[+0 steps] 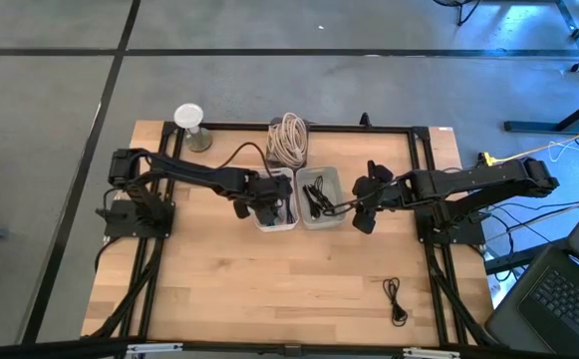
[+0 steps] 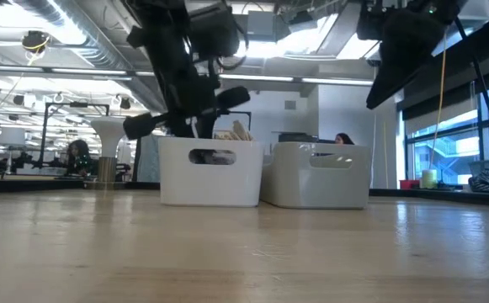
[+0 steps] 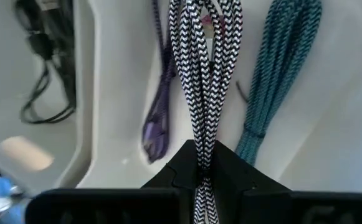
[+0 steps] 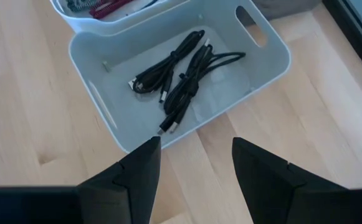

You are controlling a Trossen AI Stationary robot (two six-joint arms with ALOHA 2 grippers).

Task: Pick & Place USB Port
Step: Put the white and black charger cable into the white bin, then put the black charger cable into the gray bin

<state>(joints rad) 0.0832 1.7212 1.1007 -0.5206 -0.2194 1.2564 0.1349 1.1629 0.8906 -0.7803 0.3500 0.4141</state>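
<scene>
The wooden worktop carries two white bins set side by side near its middle. The left bin holds coiled braided cables: a black-and-white zigzag cable, a teal cable and a purple cable lie along its floor. The right bin holds a few black USB cables in a loose tangle at its centre.

The left arm reaches in from the worktop's left edge, and the left pincer is down inside the left bin, clamped narrow on the black-and-white zigzag cable, whose strands run between its fingers. The right arm comes from the right edge; the right pincer hangs half open and empty above the worktop, just beside the right bin.

At the far edge lie a coil of beige rope and a small white-topped stand. Another black cable lies alone near the front right corner, well apart from the bins.
</scene>
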